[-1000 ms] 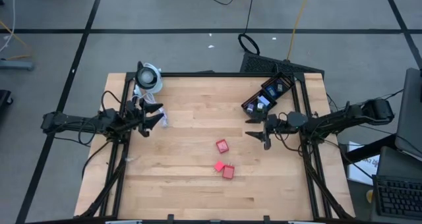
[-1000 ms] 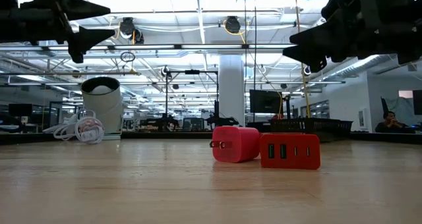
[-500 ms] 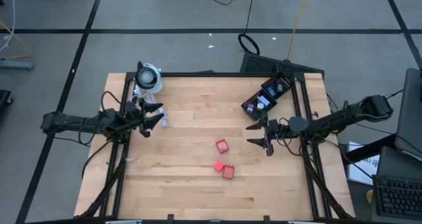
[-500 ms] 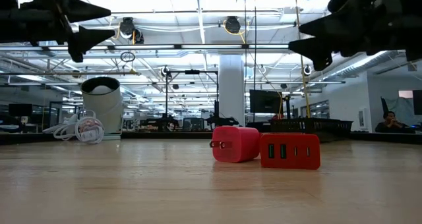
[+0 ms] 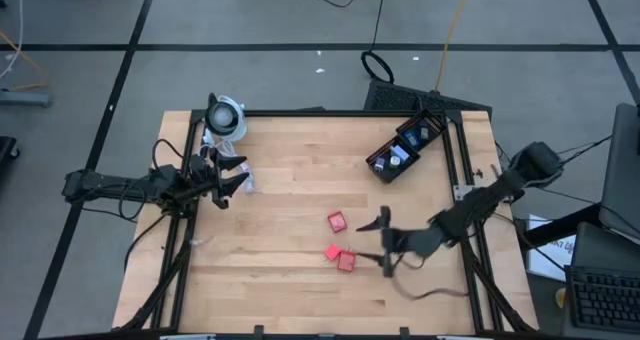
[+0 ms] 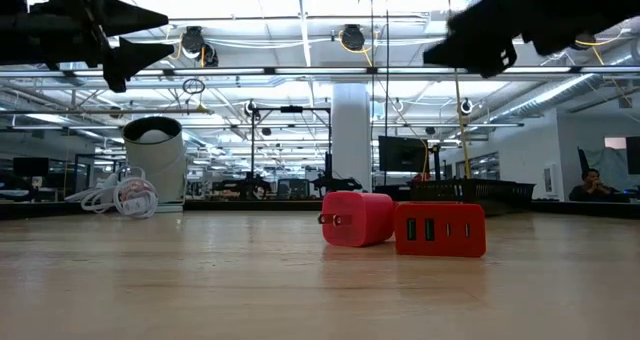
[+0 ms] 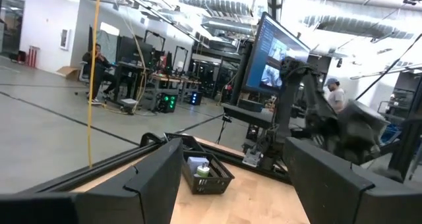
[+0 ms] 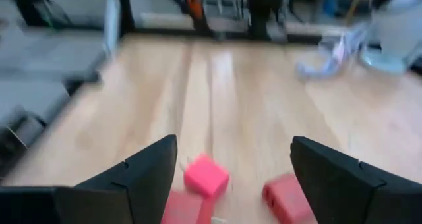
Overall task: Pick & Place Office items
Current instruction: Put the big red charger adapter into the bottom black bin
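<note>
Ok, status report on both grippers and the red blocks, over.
Right gripper open, above the table beside three red rectangular blocks. Left gripper open, waiting at left edge. Nothing in the way.

Looking straight down over the whole table from high up. Sitting at tabletop level, close to the red blocks, facing the room behind. Riding each wrist, peering forward between two dark fingers. Sharing the red blocks across overhead, low and right wrist views; sharing the black basket across overhead, low and left wrist views.
</note>
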You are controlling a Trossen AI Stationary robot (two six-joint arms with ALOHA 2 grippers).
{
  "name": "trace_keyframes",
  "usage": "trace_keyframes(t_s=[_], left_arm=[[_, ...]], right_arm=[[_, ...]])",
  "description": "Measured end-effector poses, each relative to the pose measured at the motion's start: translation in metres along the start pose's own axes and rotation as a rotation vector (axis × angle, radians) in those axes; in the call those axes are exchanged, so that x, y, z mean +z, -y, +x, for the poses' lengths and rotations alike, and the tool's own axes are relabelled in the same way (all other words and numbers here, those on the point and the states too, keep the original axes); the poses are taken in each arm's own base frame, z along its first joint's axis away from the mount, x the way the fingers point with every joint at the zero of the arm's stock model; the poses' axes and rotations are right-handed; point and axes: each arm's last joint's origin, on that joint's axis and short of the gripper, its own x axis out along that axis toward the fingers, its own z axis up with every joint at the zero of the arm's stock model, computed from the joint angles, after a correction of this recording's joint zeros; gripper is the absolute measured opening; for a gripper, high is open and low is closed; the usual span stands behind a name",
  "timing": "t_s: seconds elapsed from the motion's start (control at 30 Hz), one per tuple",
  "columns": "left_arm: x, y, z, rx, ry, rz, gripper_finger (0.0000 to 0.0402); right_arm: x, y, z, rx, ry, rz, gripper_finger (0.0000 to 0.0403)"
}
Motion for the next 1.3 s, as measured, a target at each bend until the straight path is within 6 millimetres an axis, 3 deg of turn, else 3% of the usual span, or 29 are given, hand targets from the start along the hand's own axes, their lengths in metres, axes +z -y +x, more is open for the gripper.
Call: trace_keyframes(t_s=[0.27, 0.5, 0.77, 1.0, 1.3], left_arm=[[0.000, 0.000, 0.000, 0.000, 0.000, 0.000, 0.0267], [0.000, 0.000, 0.000, 0.000, 0.000, -0.001, 0.0267], [0.000, 0.000, 0.000, 0.000, 0.000, -0.001, 0.0267], [0.000, 0.000, 0.000, 0.000, 0.000, -0.001, 0.0267], [0.000, 0.000, 0.000, 0.000, -0.001, -0.001, 0.0267]], right_arm=[[-0.025, -0.034, 0.050, -0.038, -0.231, -0.002, 0.0285], [-0.037, -0.057, 0.076, 0.051, -0.340, 0.094, 0.0298], [-0.041, -0.061, 0.081, -0.028, -0.402, 0.034, 0.0286], [-0.026, -0.055, 0.068, -0.125, -0.390, -0.039, 0.0286], [-0.027, -0.050, 0.063, -0.162, -0.435, 0.050, 0.0286]])
